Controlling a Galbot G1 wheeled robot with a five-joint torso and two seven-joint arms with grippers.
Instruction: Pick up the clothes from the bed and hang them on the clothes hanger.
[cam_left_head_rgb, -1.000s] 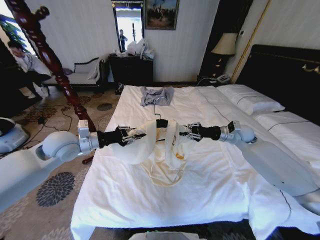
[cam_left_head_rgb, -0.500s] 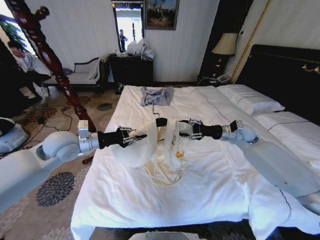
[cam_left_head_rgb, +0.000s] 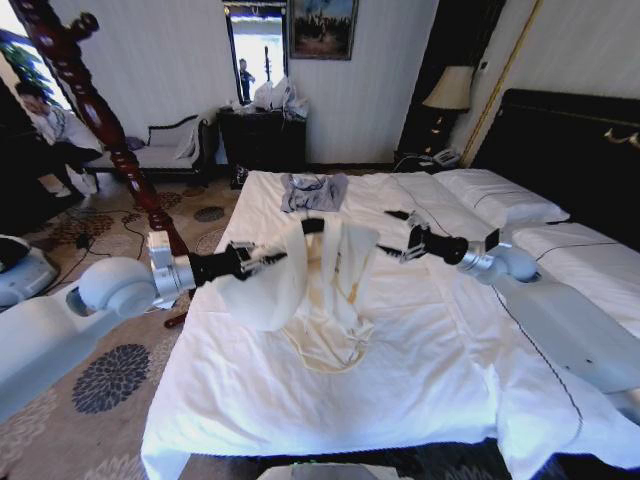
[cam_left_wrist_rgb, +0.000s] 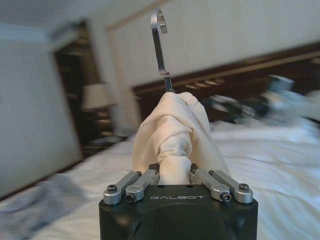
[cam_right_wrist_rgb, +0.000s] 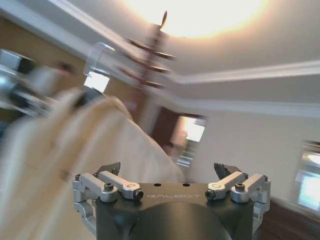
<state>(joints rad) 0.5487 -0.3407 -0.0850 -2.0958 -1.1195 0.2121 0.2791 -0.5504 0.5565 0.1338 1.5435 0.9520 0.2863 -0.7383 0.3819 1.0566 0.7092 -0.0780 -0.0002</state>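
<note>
Clothes (cam_left_head_rgb: 300, 280) draped on the hanger (cam_left_head_rgb: 313, 227), raised above the bed (cam_left_head_rgb: 420, 380): left pincer (cam_left_head_rgb: 262, 262) grasps the wrapped end; right pincer (cam_left_head_rgb: 398, 233) released, just beside. Hanging up remains.

White walls, patterned carpet (cam_left_head_rgb: 110, 375), lamp (cam_left_head_rgb: 450, 90), dark cabinet (cam_left_head_rgb: 262, 140).

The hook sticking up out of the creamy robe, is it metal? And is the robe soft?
The hook looks like metal: thin, silver and shiny, catching the light along its curve. The robe looks like soft cloth, matte cream, because it bunches into rounded folds where the left gripper squeezes it and hangs limp down to the bed. What kind of cloth cannot be told.
</note>
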